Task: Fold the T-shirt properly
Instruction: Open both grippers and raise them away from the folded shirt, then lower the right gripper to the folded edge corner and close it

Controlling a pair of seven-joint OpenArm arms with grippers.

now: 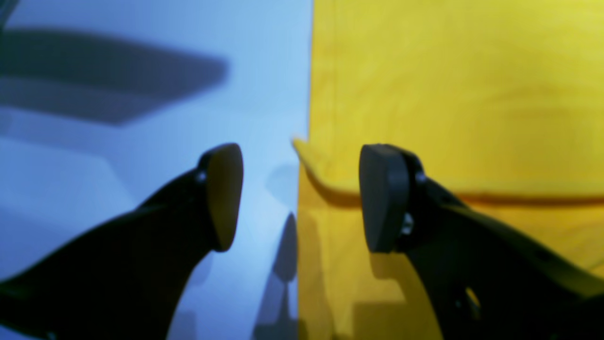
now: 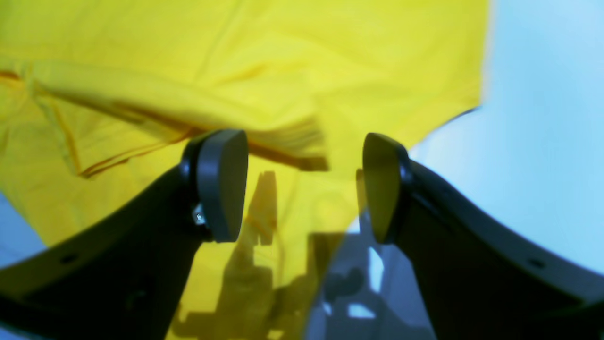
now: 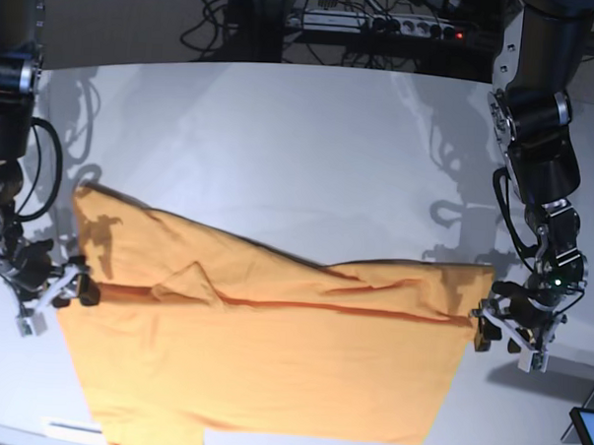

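Note:
The orange-yellow T-shirt (image 3: 272,350) lies on the white table (image 3: 300,154) with its far part folded toward the front, and the fold's edge runs across its width. My left gripper (image 3: 495,325) is at the right end of that edge. In the left wrist view, the left gripper (image 1: 302,193) is open over the T-shirt (image 1: 448,94), and the folded corner lies just past its fingertips. My right gripper (image 3: 72,290) is at the left end. The right wrist view shows the right gripper (image 2: 304,184) open, with a blurred flap of the T-shirt (image 2: 283,56) beyond its fingers.
Cables and a power strip (image 3: 385,24) run along the table's back edge. A dark device corner (image 3: 589,432) sits at the lower right. The shirt's lower hem reaches close to the table's front edge.

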